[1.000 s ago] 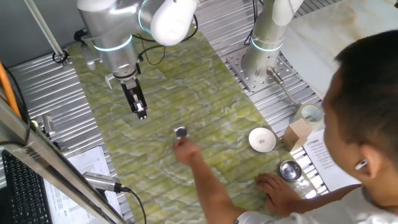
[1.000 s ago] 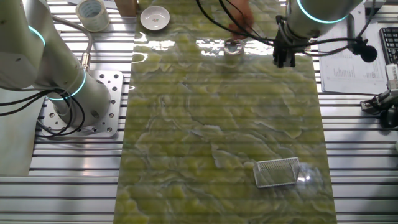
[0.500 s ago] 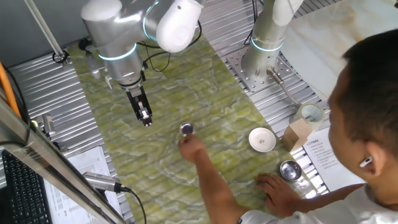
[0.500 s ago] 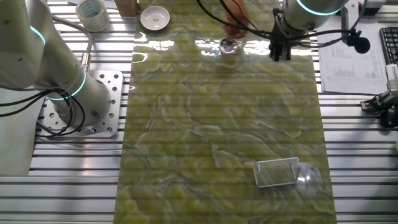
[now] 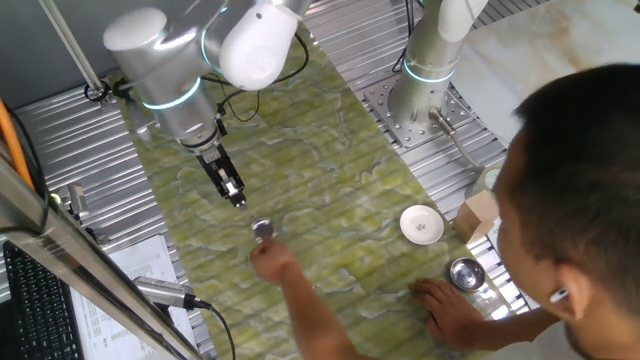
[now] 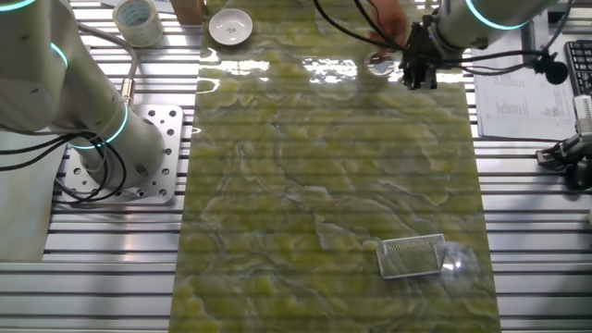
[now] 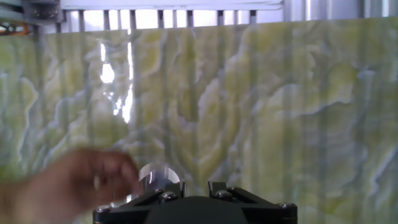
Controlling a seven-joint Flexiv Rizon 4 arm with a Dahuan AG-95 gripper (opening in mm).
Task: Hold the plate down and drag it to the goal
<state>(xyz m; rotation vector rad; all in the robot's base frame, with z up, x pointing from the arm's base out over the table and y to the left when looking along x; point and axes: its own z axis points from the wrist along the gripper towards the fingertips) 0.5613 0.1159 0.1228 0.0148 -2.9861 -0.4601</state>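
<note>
Person's hand (image 5: 272, 262) out over mid-mat, fingertips holding the plate (image 5: 262, 230), which is in the air above the green marbled mat (image 5: 340, 190). Second hand (image 5: 445, 305) rests flat by a steel bowl (image 5: 466, 272). Gripper (image 5: 238, 200) hangs just beside the plate, tips above the mat, holding nothing; fingers look close together, but gap can't be confirmed. White dish (image 5: 421, 224) sits farther right. In the other fixed view, the goal (image 6: 413, 255) lies at the opposite end of the mat, well apart from the plate. Tape roll (image 6: 139, 19) off-mat nr a second arm's base (image 6: 139, 153).
</note>
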